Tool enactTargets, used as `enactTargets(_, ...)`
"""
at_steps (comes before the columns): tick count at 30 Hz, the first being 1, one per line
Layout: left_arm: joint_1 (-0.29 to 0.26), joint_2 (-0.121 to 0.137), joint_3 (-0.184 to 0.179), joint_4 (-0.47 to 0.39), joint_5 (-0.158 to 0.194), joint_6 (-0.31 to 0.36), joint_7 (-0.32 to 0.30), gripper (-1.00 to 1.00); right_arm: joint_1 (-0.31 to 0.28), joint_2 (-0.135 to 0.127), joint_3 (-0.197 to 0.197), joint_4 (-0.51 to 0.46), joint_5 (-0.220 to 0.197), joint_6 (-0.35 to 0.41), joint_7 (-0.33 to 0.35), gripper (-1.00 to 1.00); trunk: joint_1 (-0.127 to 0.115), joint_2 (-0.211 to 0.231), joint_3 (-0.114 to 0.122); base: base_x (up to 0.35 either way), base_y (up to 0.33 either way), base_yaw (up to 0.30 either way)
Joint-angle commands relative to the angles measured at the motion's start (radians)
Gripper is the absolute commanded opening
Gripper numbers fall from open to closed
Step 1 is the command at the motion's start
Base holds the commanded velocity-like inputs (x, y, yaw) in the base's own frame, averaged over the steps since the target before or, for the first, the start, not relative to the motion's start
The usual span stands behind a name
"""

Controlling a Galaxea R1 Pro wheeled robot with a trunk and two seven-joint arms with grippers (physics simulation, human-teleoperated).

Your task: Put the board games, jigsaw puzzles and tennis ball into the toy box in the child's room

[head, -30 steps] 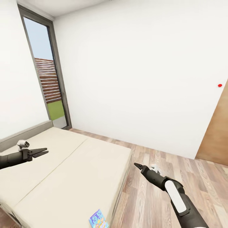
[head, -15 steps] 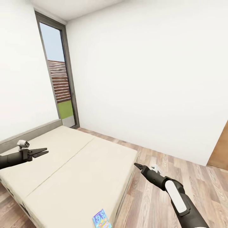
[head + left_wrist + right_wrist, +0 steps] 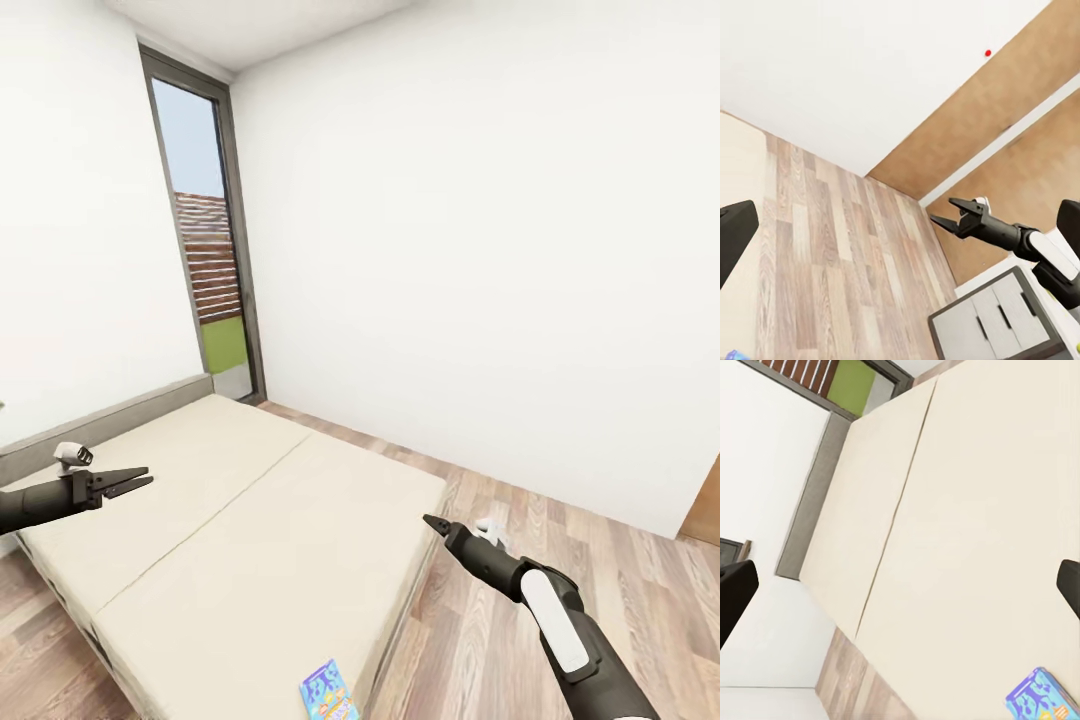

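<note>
Bedroom scene, seen from the robot's head: a low wide bed point(image 3: 250, 520) with a beige cover and a grey headboard is spread across the lower left, against white walls, with a tall dark-framed window point(image 3: 212, 270) behind it and a wood-plank floor point(image 3: 560, 560) to the right.

One small blue-cyan board game point(image 3: 330, 692) is seen lying flat on the mattress at the near corner of the bed, close to the edge that faces the floor. Its long axis is judged to run roughly away from the robot, slightly angled. In the right wrist view the same box point(image 3: 1041, 697) is seen at a corner of the frame, off the line of the fingers rather than between them.

The right gripper point(image 3: 432, 522) is held out over the floor just beside the bed's edge, and the box is judged to lie below it and back toward the robot, so this arm is the nearer one. Its fingers are spread wide open, with nothing held. The left gripper point(image 3: 140, 483) is stretched level over the far half of the mattress, well apart from the box, its fingers slightly parted and empty.
</note>
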Motion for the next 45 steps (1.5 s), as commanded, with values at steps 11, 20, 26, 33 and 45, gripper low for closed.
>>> enactTargets(11, 0.000, 0.000, 0.000, 0.000, 0.001, 0.011, -0.003, 1.00, 0.000, 0.000, -0.002, -0.002, 0.000, 0.005, 0.003, 1.00, 0.000, -0.001, 0.000, 0.030, -0.123, 0.030)
enactTargets(20, 0.000, 0.000, -0.001, 0.000, 0.001, 0.010, -0.003, 1.00, 0.000, 0.002, -0.001, -0.001, 0.000, 0.005, 0.003, 1.00, 0.000, -0.001, 0.002, 0.008, -0.043, 0.172)
enactTargets(26, -0.001, 0.000, -0.001, 0.000, 0.002, 0.010, -0.003, 1.00, 0.000, 0.002, -0.001, -0.001, 0.000, 0.005, 0.003, 1.00, 0.000, -0.001, 0.003, 0.001, -0.133, 0.126)
enactTargets(33, 0.000, -0.002, 0.000, 0.000, 0.002, 0.010, -0.003, 1.00, 0.000, 0.001, -0.001, -0.001, 0.000, 0.005, 0.003, 1.00, 0.000, -0.001, 0.003, 0.000, -0.035, 0.021)
enactTargets(45, 0.000, -0.003, 0.000, 0.000, 0.001, 0.010, -0.003, 1.00, 0.000, 0.001, -0.001, -0.002, 0.000, 0.005, 0.003, 1.00, 0.000, -0.001, 0.003, 0.000, -0.266, 0.165)
